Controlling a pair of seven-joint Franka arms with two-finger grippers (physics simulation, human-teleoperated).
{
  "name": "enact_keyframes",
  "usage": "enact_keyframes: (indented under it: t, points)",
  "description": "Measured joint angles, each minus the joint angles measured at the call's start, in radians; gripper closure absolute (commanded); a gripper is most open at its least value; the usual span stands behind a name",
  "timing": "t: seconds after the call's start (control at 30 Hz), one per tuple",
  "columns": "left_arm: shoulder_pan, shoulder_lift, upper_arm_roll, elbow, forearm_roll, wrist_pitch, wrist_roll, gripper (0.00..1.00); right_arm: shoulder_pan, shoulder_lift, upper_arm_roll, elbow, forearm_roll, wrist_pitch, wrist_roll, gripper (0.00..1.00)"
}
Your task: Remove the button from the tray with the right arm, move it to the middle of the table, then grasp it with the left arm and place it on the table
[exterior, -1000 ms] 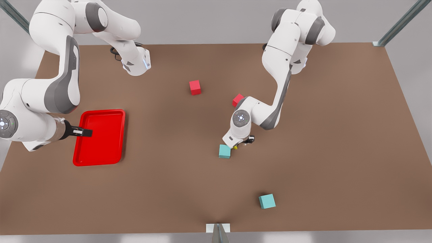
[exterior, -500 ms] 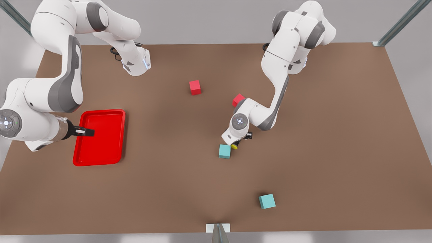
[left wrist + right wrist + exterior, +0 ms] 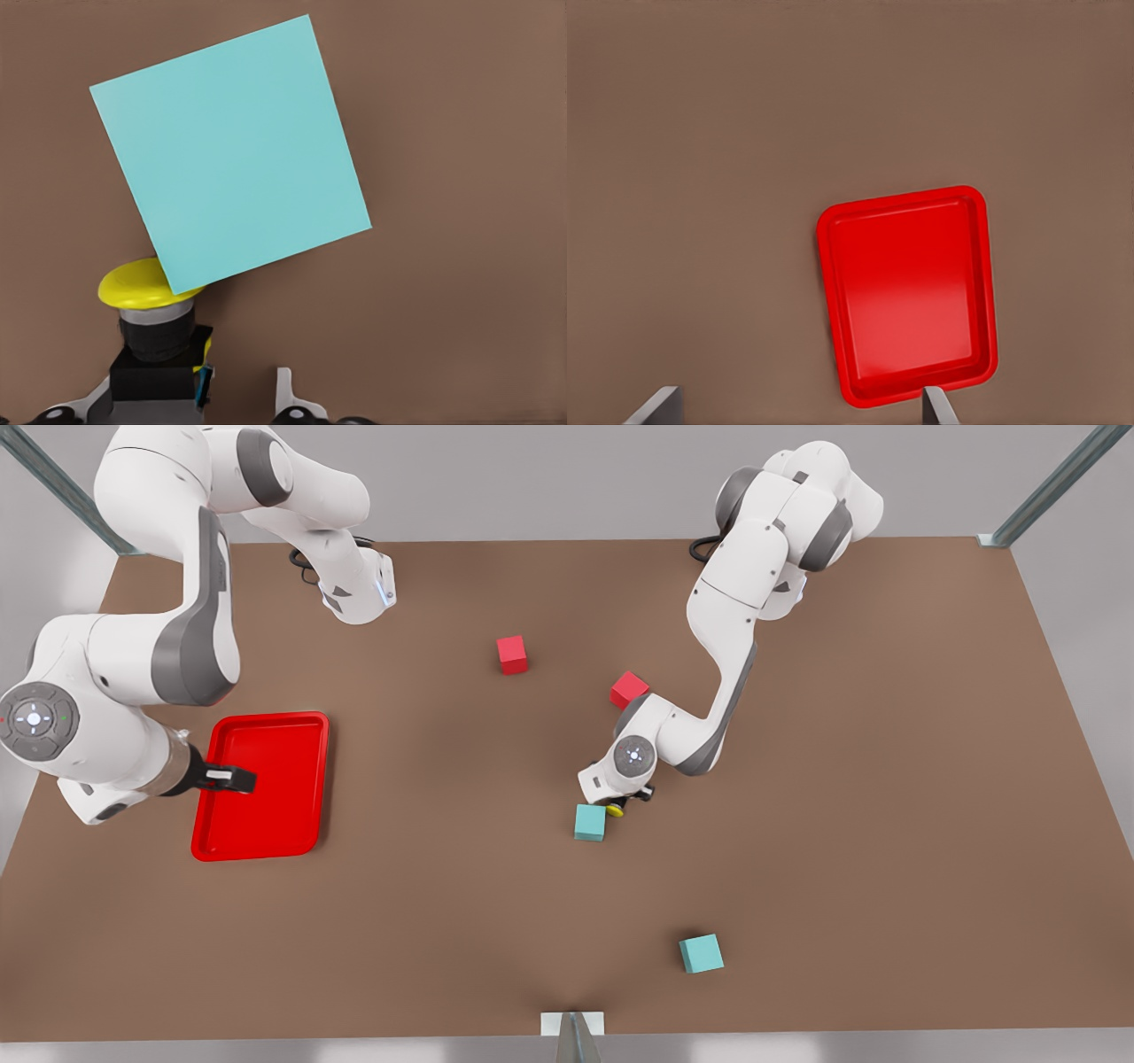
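Left wrist view: my left hand [image 3: 199, 403] is open around the button [image 3: 155, 341] at its stiff black base; it seems light, and the right hand [image 3: 232, 780] is open.

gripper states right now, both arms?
Left gripper: beside the teal cube, button between its jaws; open, not gripping it.
Right gripper: open, holding nothing, above the tray.

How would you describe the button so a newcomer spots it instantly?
Near the middle of the brown table, find the teal cube below the left gripper. The button lies against that cube, between the gripper's open fingers. Its yellow cap and black base set it apart from the plain cubes.
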Motion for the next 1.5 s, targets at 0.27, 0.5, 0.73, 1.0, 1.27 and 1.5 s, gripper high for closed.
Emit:
enact_keyframes:
  t: [0.27, 0.5, 0.73, 1.0, 1.27, 1.5]
  points:
    - [0.004, 0.001, 0.0, 0.0, 0.0, 0.002, 0.081, 0.3, -0.052, 0.009, -0.002, -0.07, 0.0, 0.012, 0.002, 0.0]
    - [0.001, 0.005, 0.0, 0.003, 0.0, 0.006, 0.126, 0.36, -0.053, 0.008, -0.001, -0.081, -0.015, -0.026, 0.002, 0.0]
    - [0.001, 0.009, 0.0, 0.016, 0.001, 0.009, 0.154, 0.44, -0.055, 0.008, -0.001, -0.081, -0.016, -0.04, 0.001, 0.0]
    - [0.0, 0.007, 0.001, 0.023, -0.003, 0.01, 0.182, 0.0, -0.052, 0.008, -0.001, -0.081, -0.017, -0.044, 0.001, 0.0]
    - [0.005, 0.035, 0.0, 0.073, -0.003, 0.013, 0.209, 0.0, -0.051, 0.008, -0.001, -0.081, -0.017, -0.046, 0.001, 0.0]
    - [0.003, 0.053, 0.002, 0.083, 0.003, 0.031, 0.212, 0.28, -0.052, 0.008, -0.001, -0.081, -0.018, -0.046, 0.002, 0.0]
